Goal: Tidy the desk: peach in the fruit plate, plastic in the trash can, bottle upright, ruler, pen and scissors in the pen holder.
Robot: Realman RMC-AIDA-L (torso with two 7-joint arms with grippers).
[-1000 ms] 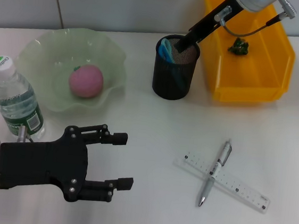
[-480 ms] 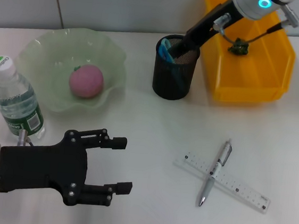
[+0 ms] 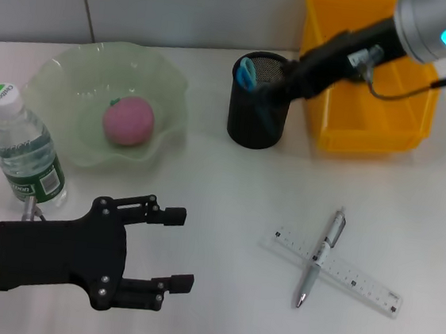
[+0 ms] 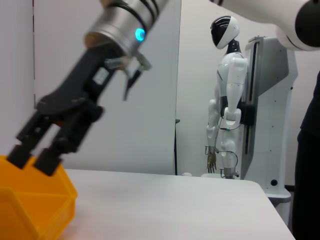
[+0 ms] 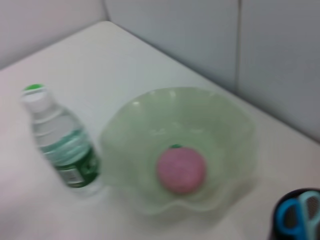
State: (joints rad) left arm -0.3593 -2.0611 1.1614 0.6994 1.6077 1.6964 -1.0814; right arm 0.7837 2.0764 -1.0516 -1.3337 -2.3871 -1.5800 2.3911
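Scissors (image 3: 249,72) already stand in the holder (image 3: 255,130), blue handles up, right by the right gripper's (image 3: 272,92) fingertips at the holder's rim; those fingers are open. The peach (image 3: 129,120) lies in the plate (image 3: 61,78) and the bottle (image 3: 21,148) stands upright beside it, just past the left gripper (image 3: 181,247), which hovers over the table with fingers spread and nothing between them. The yellow bin (image 3: 370,135), presumably the trash can, sits behind the right arm, which hides part of its inside, so the plastic cannot be confirmed here.

Judging from this, three items look done: peach, bottle, scissors. Left to do are the pen (image 3: 321,257) and ruler (image 3: 339,273), which lie crossed, the pen on top, on the table well apart from both sets of fingers, nearer the right arm's side.
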